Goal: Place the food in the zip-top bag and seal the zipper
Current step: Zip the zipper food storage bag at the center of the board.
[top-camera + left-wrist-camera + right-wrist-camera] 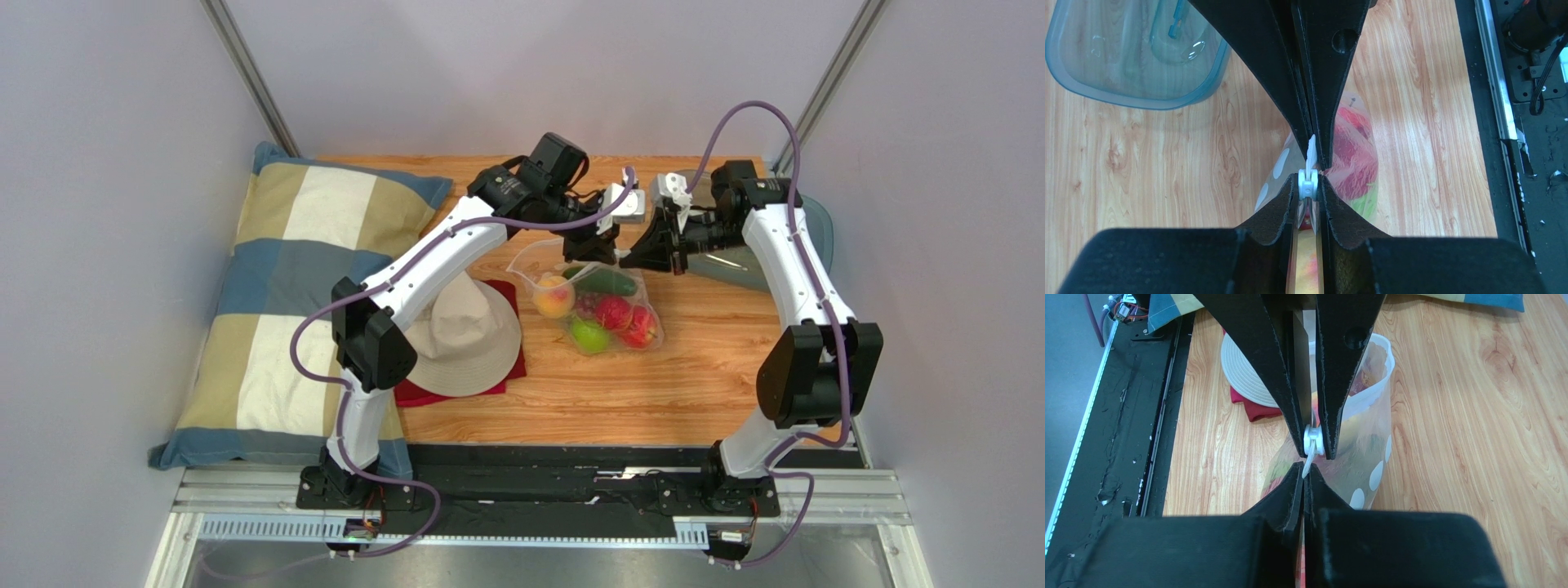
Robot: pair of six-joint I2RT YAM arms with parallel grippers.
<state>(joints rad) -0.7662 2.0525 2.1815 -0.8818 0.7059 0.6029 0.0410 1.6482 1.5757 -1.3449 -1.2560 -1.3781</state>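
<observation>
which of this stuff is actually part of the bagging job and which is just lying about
job: zip-top bag, food, zipper, left claw, right claw
lying about: pillow, hat, red cloth, grey tray

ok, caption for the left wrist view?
Sealing step: left gripper grips the white zipper slider of the polka-dot bag, right gripper pinches the mouth edge, jaws tip to tip; fruit inside.

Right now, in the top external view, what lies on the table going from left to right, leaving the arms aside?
checked pillow → beige hat → zip-top bag → grey tray
</observation>
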